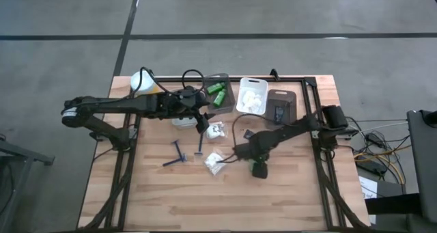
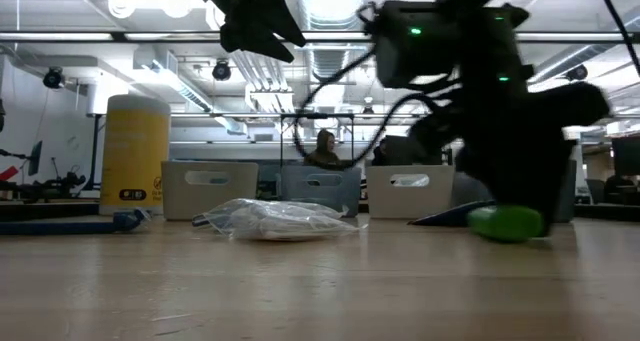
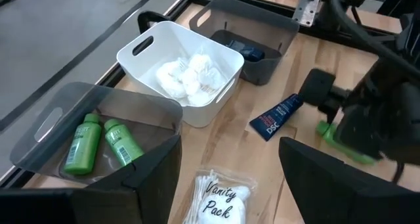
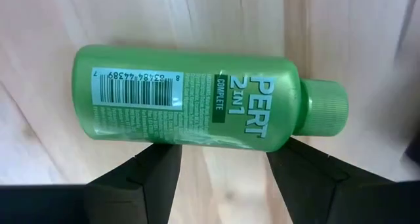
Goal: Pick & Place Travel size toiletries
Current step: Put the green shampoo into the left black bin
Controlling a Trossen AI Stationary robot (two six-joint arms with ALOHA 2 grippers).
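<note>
Green Pert 2in1 bottle [image 4: 197, 96] fills the right wrist view, lying on its side on the desk [image 1: 287, 199], right claw [image 1: 259, 169] over it with fingers parted along one long side of the body, not yet pinching; spot is mid-desk, slightly toward the right edge. In the low view it shows as a green blob [image 2: 505, 222] under the dark arm. Judgement: smooth, rounded plastic, light, fairly stiff, likely to roll or slip, so best taken across the middle of the body, not the ribbed cap. Left claw [image 1: 201, 124] hovers open above a crinkly "Vanity Pack" packet [image 3: 220, 198], near the far-edge bins. Those bins: translucent grey bin [image 3: 98, 129] with two green bottles [image 3: 102, 143], white bin [image 3: 177, 56] with soft white packets, dark grey bin [image 3: 252, 33] with something dark blue inside. A flat dark blue sachet [image 3: 277, 115] lies on the wood near the white bin. Another clear packet [image 1: 214, 162] and blue razors [image 1: 179, 153] lie mid-desk, left of the right claw. Packets look soft and light; razors thin and rigid. Yellow canister [image 1: 142, 81] stands at the far left corner.
</note>
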